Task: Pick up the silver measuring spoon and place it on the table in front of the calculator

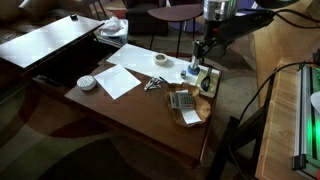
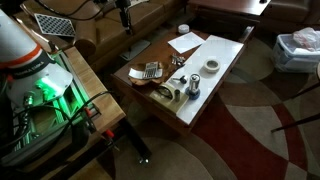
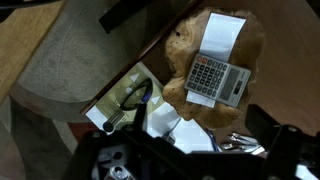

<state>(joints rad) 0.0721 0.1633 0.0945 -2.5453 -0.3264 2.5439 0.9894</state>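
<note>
The silver measuring spoons (image 1: pixel 152 84) lie on the dark reddish-brown table (image 1: pixel 140 120), left of the grey calculator (image 1: pixel 182 100). Both exterior views show them, and the spoons (image 2: pixel 177 62) sit just beyond the calculator (image 2: pixel 150 71). In the wrist view the calculator (image 3: pixel 218 78) rests partly on a tan slab, and the spoons (image 3: pixel 243 142) lie below it near the right finger. My gripper (image 1: pixel 203 50) hangs above the table's edge near the calculator. Its fingers (image 3: pixel 195 165) are spread wide with nothing between them.
White papers (image 1: pixel 122 78), a tape roll (image 1: pixel 160 60), a small round white object (image 1: pixel 87 82) and a blue-white item (image 1: pixel 192 72) share the table. A tan-and-white object (image 1: pixel 190 117) lies by the calculator. A black-and-white desk surface (image 1: pixel 50 45) stands behind.
</note>
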